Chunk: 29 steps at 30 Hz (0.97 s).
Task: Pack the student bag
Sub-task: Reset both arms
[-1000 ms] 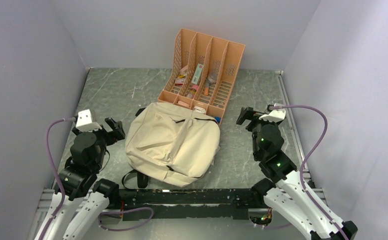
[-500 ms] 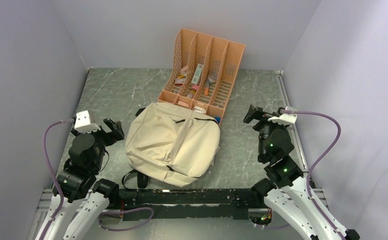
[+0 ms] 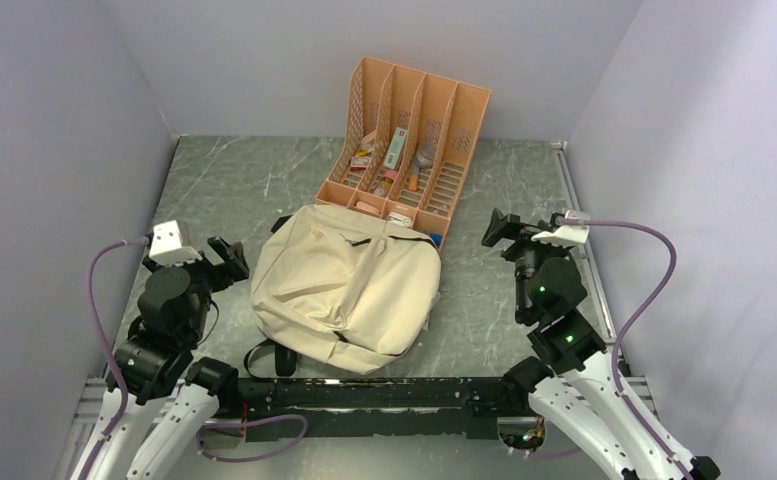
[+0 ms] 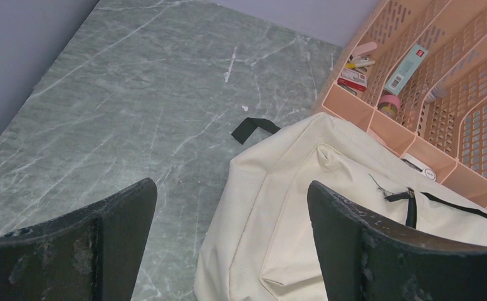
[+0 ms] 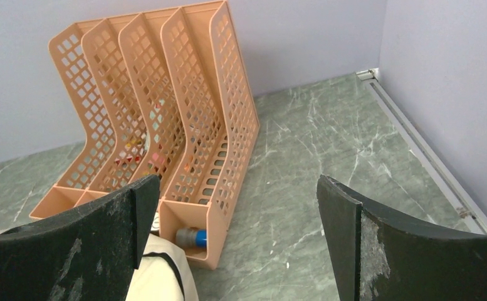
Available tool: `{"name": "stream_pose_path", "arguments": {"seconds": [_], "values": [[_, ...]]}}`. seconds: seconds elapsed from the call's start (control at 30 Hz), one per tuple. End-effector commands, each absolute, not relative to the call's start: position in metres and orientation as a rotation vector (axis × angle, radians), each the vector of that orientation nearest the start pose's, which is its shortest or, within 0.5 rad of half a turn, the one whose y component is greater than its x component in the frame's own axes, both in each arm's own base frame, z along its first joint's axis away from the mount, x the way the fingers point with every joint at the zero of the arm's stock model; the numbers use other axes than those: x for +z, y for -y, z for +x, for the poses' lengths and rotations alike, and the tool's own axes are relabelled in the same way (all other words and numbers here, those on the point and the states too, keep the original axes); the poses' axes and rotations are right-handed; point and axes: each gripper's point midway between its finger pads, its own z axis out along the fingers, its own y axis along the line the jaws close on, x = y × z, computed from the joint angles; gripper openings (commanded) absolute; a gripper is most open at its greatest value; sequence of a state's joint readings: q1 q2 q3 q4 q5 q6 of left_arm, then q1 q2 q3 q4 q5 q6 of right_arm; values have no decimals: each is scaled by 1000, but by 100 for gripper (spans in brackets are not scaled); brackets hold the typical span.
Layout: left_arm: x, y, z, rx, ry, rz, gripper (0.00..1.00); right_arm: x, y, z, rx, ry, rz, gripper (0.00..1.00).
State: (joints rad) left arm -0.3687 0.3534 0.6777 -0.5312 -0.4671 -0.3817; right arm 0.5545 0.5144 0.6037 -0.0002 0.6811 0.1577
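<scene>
My right gripper point(image 3: 494, 229), jaws wide and empty, has swung back toward the file organiser point(image 3: 405, 150) beside the cream backpack point(image 3: 345, 285), likely seeking supplies.

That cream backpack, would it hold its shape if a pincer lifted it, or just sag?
Probably sag: the cream backpack lies flat and creased, so it looks nearly empty and soft. Likely light for its size. Its thin fabric would bunch rather than slide if pushed, and the black top loop looks the easiest hold.
</scene>
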Motion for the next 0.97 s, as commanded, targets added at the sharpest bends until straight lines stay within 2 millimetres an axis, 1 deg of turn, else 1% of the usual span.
{"name": "stream_pose_path", "arguments": {"seconds": [0.0,0.07,0.13,0.2,0.23,0.27,0.3,0.37,0.6,0.7,0.83,0.93], "values": [[260,13,220,-130,-1708,-353,93,306,-49,269,109,-1483,245,100],[260,15,221,-132,-1710,-342,93,306,-71,271,178,-1499,119,100],[259,15,222,-130,-1718,-338,93,310,-93,268,269,-1497,9,100],[259,16,222,-131,-1721,-334,93,317,-110,265,339,-1480,-76,100],[259,16,222,-132,-1719,-334,93,318,-113,264,348,-1477,-93,100],[259,16,222,-134,-1718,-334,93,318,-112,266,340,-1479,-89,100],[259,16,222,-135,-1718,-333,93,318,-107,268,322,-1485,-53,100],[259,16,221,-133,-1719,-334,93,318,-91,271,269,-1480,48,100],[260,16,221,-136,-1716,-331,93,317,-61,273,162,-1427,189,100],[259,16,222,-133,-1722,-334,93,319,-57,273,151,-1410,210,100],[259,17,222,-138,-1719,-332,93,313,-55,275,110,-1444,200,100],[260,16,221,-138,-1716,-339,93,317,-57,274,126,-1432,187,100]]}}
